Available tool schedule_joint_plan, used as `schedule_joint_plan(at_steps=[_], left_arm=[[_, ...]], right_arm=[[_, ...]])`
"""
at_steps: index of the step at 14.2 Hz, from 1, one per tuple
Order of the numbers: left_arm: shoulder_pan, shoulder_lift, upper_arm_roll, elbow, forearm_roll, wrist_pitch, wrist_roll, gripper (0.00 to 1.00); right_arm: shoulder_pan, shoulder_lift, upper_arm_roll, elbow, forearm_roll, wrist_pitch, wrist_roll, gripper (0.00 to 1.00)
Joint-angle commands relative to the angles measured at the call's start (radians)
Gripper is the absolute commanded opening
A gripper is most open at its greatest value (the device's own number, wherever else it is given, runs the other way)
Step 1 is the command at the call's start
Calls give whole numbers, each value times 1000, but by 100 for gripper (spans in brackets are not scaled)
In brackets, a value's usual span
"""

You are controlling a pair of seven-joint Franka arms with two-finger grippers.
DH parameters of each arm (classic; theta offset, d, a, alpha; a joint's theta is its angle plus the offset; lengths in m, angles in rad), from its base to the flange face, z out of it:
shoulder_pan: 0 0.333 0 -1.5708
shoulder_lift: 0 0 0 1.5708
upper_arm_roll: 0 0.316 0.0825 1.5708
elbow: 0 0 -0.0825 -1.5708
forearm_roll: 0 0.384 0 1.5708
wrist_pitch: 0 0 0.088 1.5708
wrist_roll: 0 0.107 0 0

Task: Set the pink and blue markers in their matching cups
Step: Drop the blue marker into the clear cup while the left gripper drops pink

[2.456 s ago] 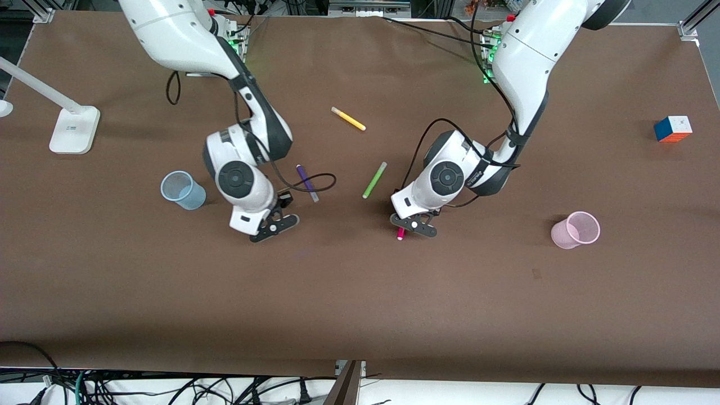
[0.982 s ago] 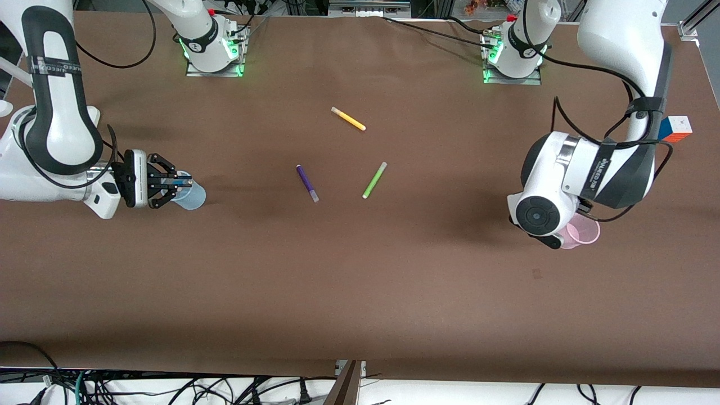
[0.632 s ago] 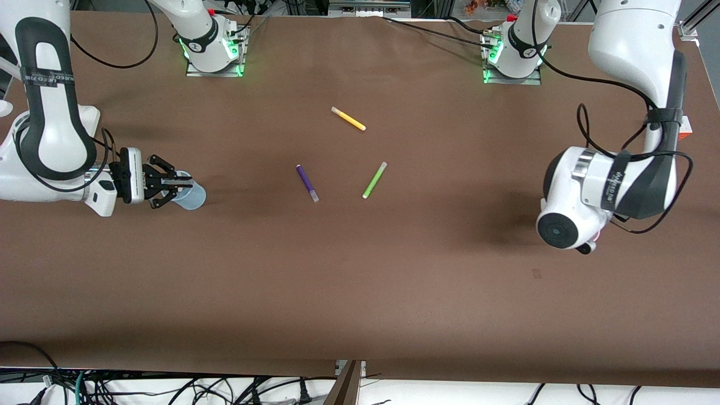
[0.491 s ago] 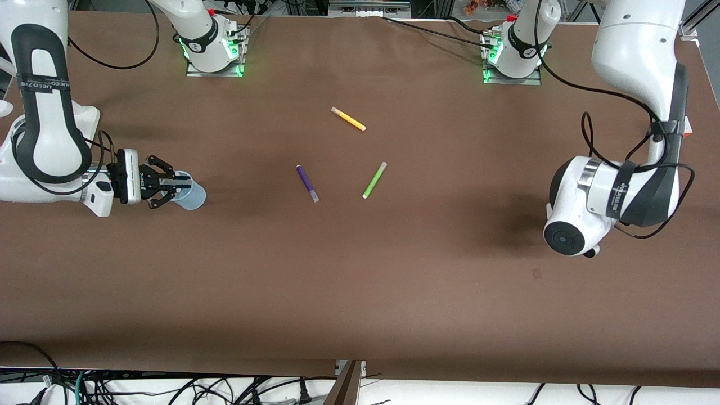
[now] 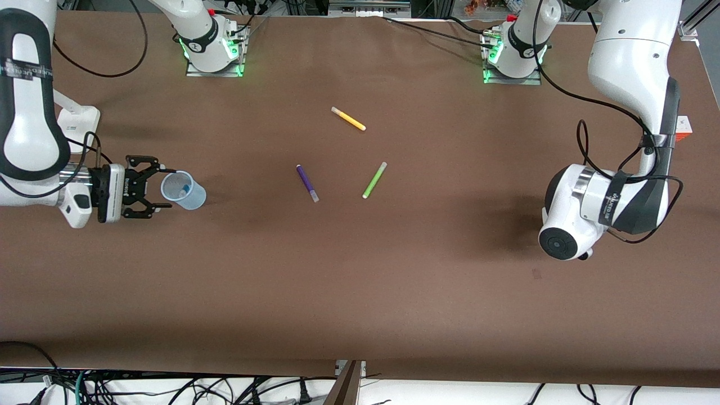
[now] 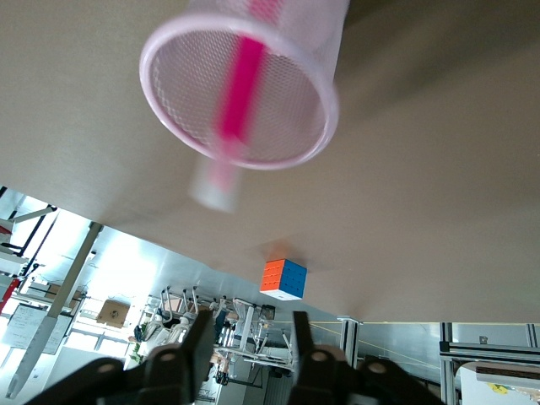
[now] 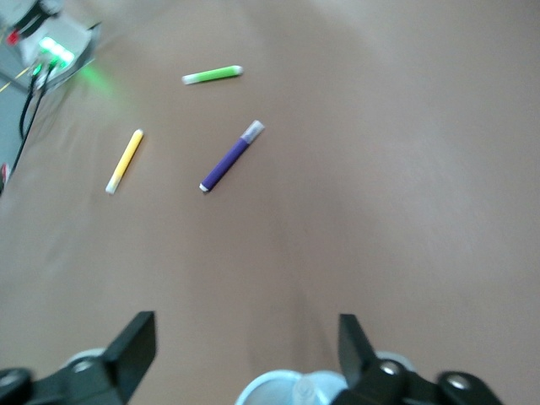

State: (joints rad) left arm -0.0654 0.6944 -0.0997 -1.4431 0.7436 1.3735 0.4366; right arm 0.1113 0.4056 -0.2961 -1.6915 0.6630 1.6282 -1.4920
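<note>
The pale blue cup [image 5: 188,194] stands toward the right arm's end of the table, with the sky-blue marker [image 5: 184,193] inside it. My right gripper [image 5: 157,188] is open and empty beside the cup's rim; its wrist view shows the rim [image 7: 270,390] and the marker's pale cap [image 7: 308,390] between the spread fingers [image 7: 135,346]. The left wrist view shows the pale pink cup [image 6: 295,51] with the magenta-pink marker [image 6: 240,84] in it, its cap above the rim. My left gripper [image 6: 249,333] is open and empty over that cup. In the front view the left arm's wrist [image 5: 562,239] hides cup and gripper.
A yellow pen [image 5: 349,118], a dark purple pen [image 5: 307,183] and a lime-green pen [image 5: 374,180] lie mid-table. A colour cube [image 5: 683,128] sits at the left arm's end, partly hidden by the arm. A white lamp base [image 5: 76,121] stands at the right arm's end.
Both arms carried their markers from mid-table to the cups. The right gripper has opened wide and drawn back from the blue cup, leaving the blue marker inside. The left wrist shifted slightly over the pink cup.
</note>
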Motion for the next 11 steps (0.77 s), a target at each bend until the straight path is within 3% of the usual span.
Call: schedule_joint_plan(at_steps=[1, 5, 8, 11], left_arm=[[2, 1, -9, 32, 2, -11, -13, 100], [21, -165, -2, 84, -348, -10, -56, 100], [50, -289, -5, 133, -559, -5, -160, 100], [108, -442, -11, 112, -679, -11, -203, 100]], right_arm=[[25, -2, 6, 137, -100, -91, 366, 100], [54, -2, 9, 248, -212, -174, 824, 100], [109, -36, 15, 283, -363, -205, 1117, 100], [77, -160, 155, 209, -505, -199, 1431, 100]])
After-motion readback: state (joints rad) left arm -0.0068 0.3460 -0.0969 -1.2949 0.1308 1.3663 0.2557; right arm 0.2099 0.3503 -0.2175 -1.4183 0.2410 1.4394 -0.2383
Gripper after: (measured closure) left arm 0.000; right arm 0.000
